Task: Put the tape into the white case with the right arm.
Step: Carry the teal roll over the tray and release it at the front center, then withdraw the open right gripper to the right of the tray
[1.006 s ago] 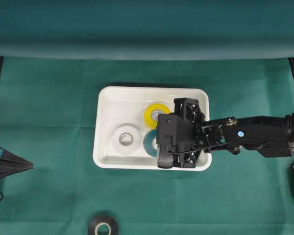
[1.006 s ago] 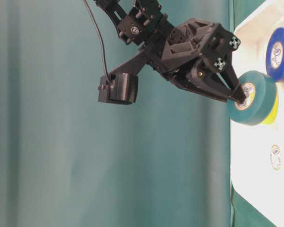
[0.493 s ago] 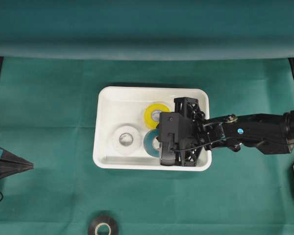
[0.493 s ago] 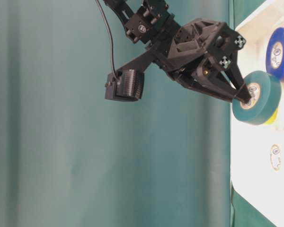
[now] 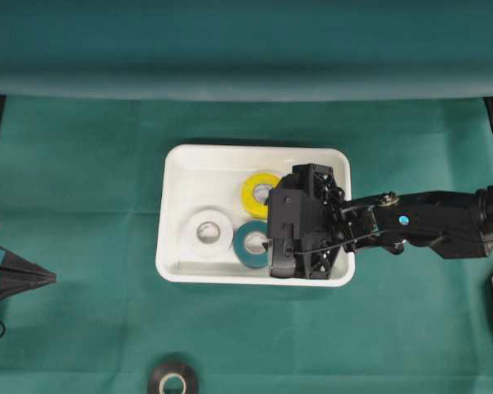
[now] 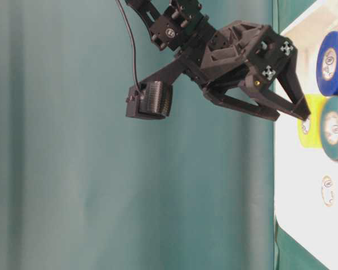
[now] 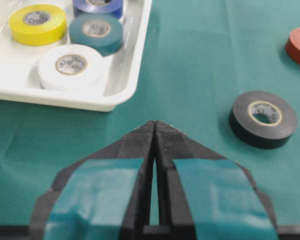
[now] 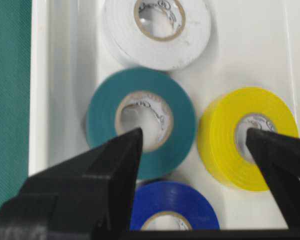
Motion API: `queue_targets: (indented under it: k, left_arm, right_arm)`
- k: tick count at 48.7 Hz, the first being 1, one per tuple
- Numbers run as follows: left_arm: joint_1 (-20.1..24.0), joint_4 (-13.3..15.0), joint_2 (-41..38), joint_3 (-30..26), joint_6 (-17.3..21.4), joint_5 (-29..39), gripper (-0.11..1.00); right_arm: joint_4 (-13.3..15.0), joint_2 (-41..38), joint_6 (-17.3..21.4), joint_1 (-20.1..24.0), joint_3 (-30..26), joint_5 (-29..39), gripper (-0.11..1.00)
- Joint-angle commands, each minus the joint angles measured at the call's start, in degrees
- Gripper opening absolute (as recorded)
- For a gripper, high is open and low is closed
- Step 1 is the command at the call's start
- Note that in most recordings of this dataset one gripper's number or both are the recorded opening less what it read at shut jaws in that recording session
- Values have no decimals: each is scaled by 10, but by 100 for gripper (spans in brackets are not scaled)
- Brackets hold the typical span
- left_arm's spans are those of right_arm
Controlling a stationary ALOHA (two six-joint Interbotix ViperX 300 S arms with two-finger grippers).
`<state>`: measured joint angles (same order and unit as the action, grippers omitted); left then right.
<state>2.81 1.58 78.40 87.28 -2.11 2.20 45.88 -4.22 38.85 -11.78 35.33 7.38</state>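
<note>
The all-black right gripper (image 8: 190,165) is hovering wide open and empty over the teal tape roll (image 8: 141,121) lying in the glossy white plastic case (image 5: 181,160).

Release of tape roll confirmed.
The right gripper (image 8: 190,150), a second ago clamped on the green tape roll (image 8: 141,121) and holding it tilted, now stands with jaws spread; the roll has dropped flat onto the white case (image 5: 199,168) floor beside the yellow roll (image 5: 259,191).

No readable text anywhere.
We see only blurred printed marks on the tape cores (image 8: 144,120) and small cross markers on the right gripper (image 6: 293,115).
</note>
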Motion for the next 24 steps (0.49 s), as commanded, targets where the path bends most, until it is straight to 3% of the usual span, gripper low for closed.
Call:
queue_targets:
  k: [1,4,24]
  left_arm:
    - [1,0,-4,-6,-1,-4,0]
    - [1,0,-4,-6,-1,-4,0]
    - [1,-1,-4,-6,-1,-4,0]
  right_arm:
    - [2,8,1,1,-5,-4,67]
    - [1,9,1,1,-5,-3,63]
    - [2,63,-1,0,46,19,63]
